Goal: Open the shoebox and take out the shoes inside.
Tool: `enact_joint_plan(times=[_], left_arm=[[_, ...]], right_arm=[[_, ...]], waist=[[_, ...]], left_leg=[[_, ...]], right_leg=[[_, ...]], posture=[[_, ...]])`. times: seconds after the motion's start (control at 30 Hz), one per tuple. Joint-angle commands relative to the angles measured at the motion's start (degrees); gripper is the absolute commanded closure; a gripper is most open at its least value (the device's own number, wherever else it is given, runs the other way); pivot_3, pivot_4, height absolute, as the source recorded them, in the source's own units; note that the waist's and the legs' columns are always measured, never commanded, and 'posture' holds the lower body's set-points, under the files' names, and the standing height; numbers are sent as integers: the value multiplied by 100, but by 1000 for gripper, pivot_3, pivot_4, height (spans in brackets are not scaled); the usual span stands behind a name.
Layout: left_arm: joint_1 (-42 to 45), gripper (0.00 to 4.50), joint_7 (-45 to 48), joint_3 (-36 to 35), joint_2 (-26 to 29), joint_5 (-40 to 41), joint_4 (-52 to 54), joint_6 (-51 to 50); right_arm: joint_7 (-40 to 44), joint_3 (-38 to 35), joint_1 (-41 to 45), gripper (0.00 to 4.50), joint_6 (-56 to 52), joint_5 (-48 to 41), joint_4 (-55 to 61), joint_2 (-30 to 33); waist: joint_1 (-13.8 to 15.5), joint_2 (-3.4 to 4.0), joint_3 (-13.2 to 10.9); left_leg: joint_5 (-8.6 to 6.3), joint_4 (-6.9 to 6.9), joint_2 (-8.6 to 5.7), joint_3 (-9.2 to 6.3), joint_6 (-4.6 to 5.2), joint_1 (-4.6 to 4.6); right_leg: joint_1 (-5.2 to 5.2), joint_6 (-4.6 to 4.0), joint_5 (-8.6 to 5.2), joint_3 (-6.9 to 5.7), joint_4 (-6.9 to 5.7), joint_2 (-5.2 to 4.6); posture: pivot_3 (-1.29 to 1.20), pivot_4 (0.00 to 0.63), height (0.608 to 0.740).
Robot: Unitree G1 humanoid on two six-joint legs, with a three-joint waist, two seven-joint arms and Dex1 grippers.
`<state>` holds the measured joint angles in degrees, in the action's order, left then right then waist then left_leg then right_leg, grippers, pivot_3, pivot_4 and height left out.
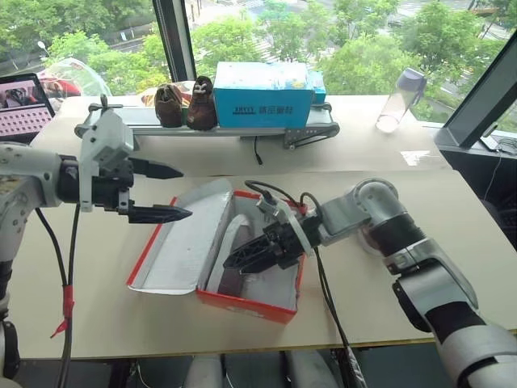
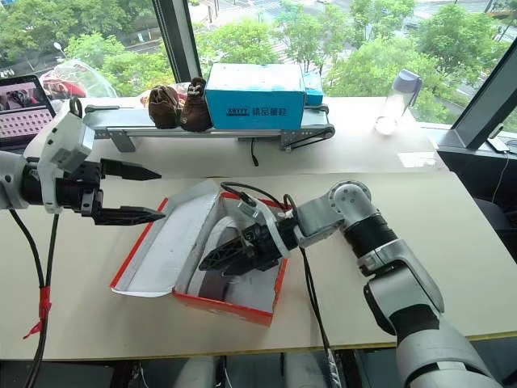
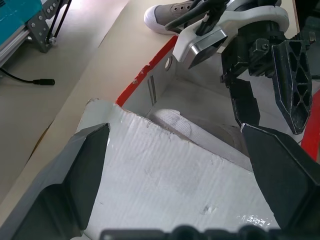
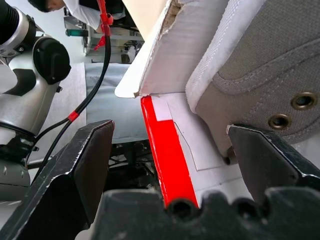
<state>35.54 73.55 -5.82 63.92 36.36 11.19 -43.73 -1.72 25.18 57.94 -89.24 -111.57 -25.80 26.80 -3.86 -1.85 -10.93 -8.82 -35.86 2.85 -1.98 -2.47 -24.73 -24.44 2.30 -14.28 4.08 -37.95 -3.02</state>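
The red shoebox (image 1: 250,305) lies open on the table, its lid (image 1: 182,242) folded back to the left with the whitish inside facing up. One grey shoe (image 1: 229,242) sits inside, sole toward the lid. My right gripper (image 1: 242,259) is open and reaches into the box, and one of its fingers is beside the shoe (image 4: 270,75) without closing on it. A second grey shoe (image 3: 170,15) lies on the table just outside the box. My left gripper (image 1: 184,192) hangs open above the lid's left side, holding nothing.
At the back, a conveyor (image 1: 315,121) carries a blue box (image 1: 262,93) and a dark brown pair of shoes (image 1: 186,103). A water bottle (image 1: 400,99) stands at the back right. A screen (image 1: 24,105) sits at the far left.
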Motion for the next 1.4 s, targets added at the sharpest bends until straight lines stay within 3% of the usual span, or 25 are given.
enact_joint_plan(times=[0.03,0.37,0.83,0.97,1.27,1.3,1.4], left_arm=[[22,0,-20,-227,98,96,156,-11],[93,0,3,-185,141,127,121,-35],[174,0,106,-176,315,129,81,-60],[159,0,110,-200,342,125,85,-56],[134,0,92,-218,353,140,113,-44],[139,0,89,-215,350,142,116,-48],[152,0,86,-203,343,139,109,-44]], right_arm=[[117,-108,55,73,-142,-143,196,202],[-158,-99,-430,73,137,-143,638,329],[-2444,-1079,-1417,73,1175,-143,1201,-1441],[-2902,-1271,-1590,1117,1297,-143,1401,-1685],[-3358,-1413,-1518,4236,1419,-143,1485,-1870],[-3366,-1418,-1499,4477,1415,-143,1478,-1871],[-3336,-1411,-1411,4477,1356,-143,1466,-1817]], waist=[[0,0,0],[-1,-1,0],[-18,-2,1],[-13,-2,1],[-17,-2,1],[-16,-2,1],[-13,-2,1]], left_leg=[[0,0,0,0,0,0],[-1,2,0,0,1,-1],[-1,2,5,-1,1,2],[-1,2,5,-1,1,0],[-1,4,5,-3,1,1],[-1,4,5,-3,1,1],[-1,4,5,-3,1,0]], right_leg=[[0,0,0,0,1,0],[0,0,0,1,6,0],[1,0,0,1,2,4],[1,0,0,1,5,3],[1,0,0,1,7,4],[1,0,0,1,8,4],[1,0,0,1,8,4]], posture=[[0,150,740],[0,150,740],[0,150,740],[0,150,740],[0,150,740],[0,150,740],[0,150,740]])
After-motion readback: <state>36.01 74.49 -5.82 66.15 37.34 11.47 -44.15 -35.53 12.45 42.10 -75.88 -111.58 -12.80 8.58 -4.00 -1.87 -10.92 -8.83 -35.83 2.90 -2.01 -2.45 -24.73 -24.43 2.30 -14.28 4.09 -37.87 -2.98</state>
